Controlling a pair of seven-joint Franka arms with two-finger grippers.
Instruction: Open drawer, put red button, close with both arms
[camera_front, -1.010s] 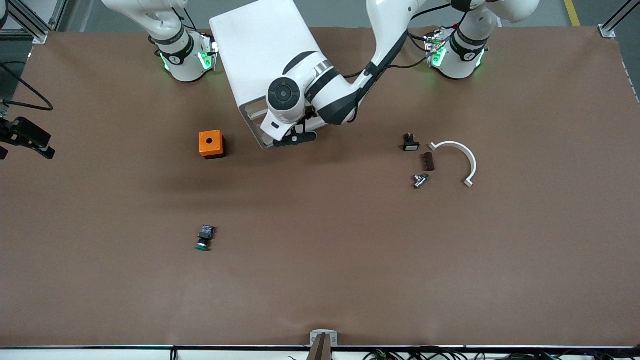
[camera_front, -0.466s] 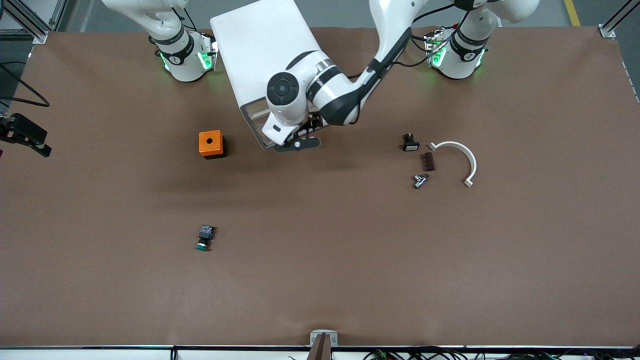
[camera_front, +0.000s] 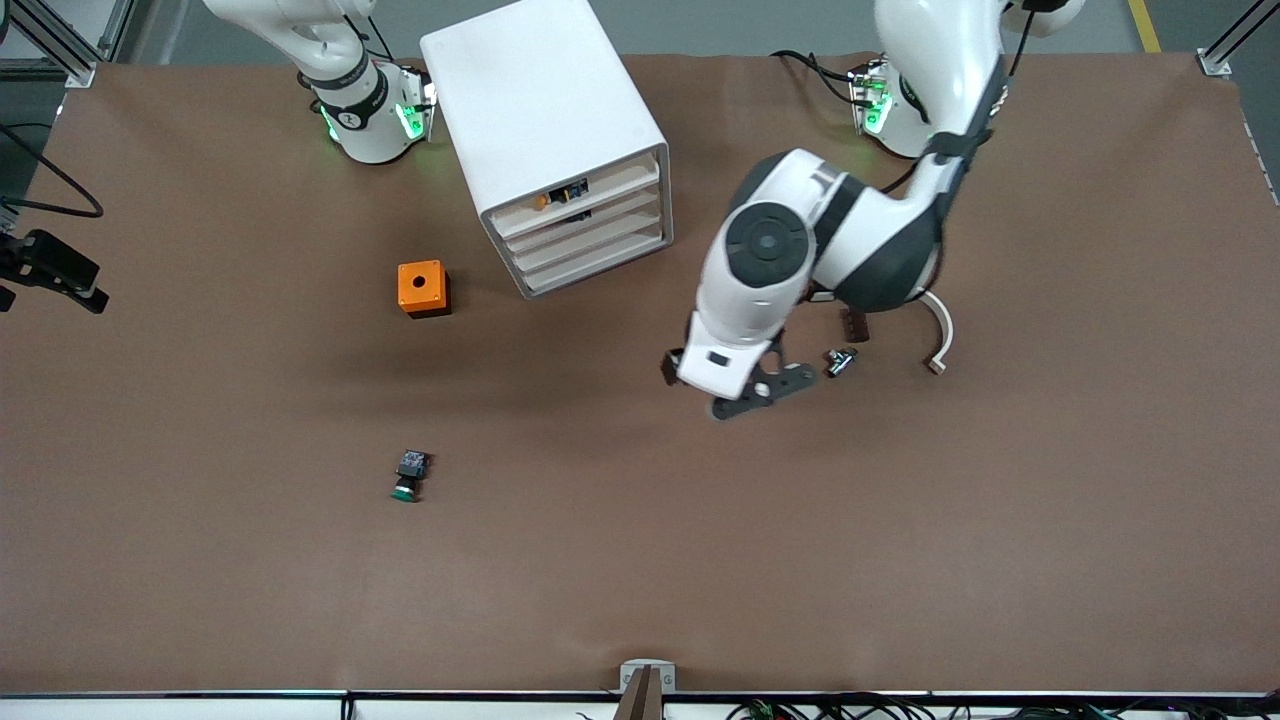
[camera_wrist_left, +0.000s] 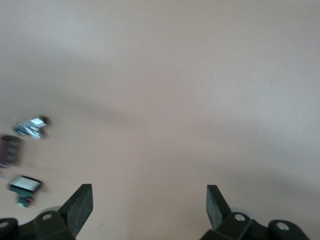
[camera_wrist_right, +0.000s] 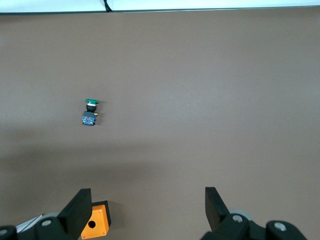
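Note:
The white four-tier cabinet (camera_front: 545, 110) stands near the robots' bases. Its drawer (camera_front: 590, 222), second tier from the top, sits flush with the other tiers. The top tier shows an orange-black part (camera_front: 560, 193). The red button is not in view. My left gripper (camera_front: 765, 387) is open and empty over bare table, beside a small metal part (camera_front: 840, 361); the left wrist view (camera_wrist_left: 149, 205) shows nothing between the jaws. My right gripper (camera_wrist_right: 147, 200) is open and empty, high over the table at the right arm's end.
The orange box (camera_front: 423, 288) stands beside the cabinet toward the right arm's end. A green-capped button (camera_front: 408, 476) lies nearer the front camera. A brown piece (camera_front: 853, 324), a white curved piece (camera_front: 942, 335) and a black-white switch (camera_wrist_left: 24, 185) lie by the left arm.
The left gripper has left the cabinet's front and swung toward the left arm's end, over the table by the small parts. The cabinet's front now shows. The right arm has barely moved.

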